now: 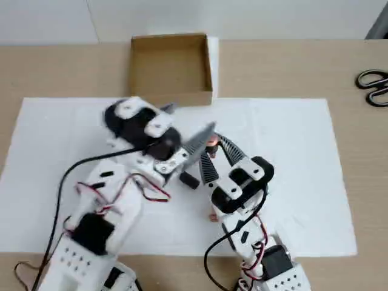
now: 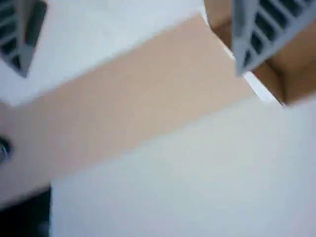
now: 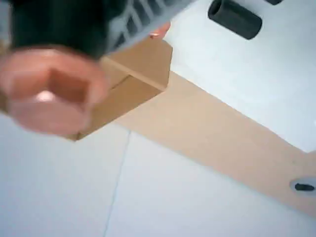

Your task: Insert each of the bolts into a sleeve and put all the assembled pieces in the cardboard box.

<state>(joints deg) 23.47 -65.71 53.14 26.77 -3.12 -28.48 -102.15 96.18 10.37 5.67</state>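
Cardboard box (image 1: 170, 66) on the bench (image 1: 273, 66) looks empty, so I judge no piece finished. Right gripper (image 1: 211, 145) pinches a copper bolt (image 3: 49, 89); left gripper (image 2: 132, 74) hangs spread beside it. A black sleeve (image 1: 189, 180) lies loose nearby, unfilled.

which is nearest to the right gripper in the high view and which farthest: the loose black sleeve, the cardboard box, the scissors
From the right gripper, which holds a bolt:
1. black sleeve, on the paper close beside it
2. cardboard box, beyond it at the paper's far edge
3. scissors, far right on the bare table
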